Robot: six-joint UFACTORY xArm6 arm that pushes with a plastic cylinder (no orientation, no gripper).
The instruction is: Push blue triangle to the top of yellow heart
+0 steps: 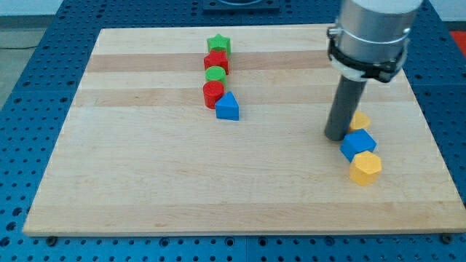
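Observation:
The blue triangle (227, 107) lies left of the board's middle, touching the red round block (212, 93) at its upper left. A yellow hexagonal block lies at the view's lower right, just below a blue cube-like block (357, 144). My tip (336, 136) rests on the board just left of that blue block and of a yellow block (360, 120) partly hidden behind the rod. The tip is far to the right of the blue triangle.
A column of blocks runs up from the triangle: red round block, green round block (215, 73), red block (216, 60), green star (218, 44). The wooden board (145, 182) lies on a blue perforated table.

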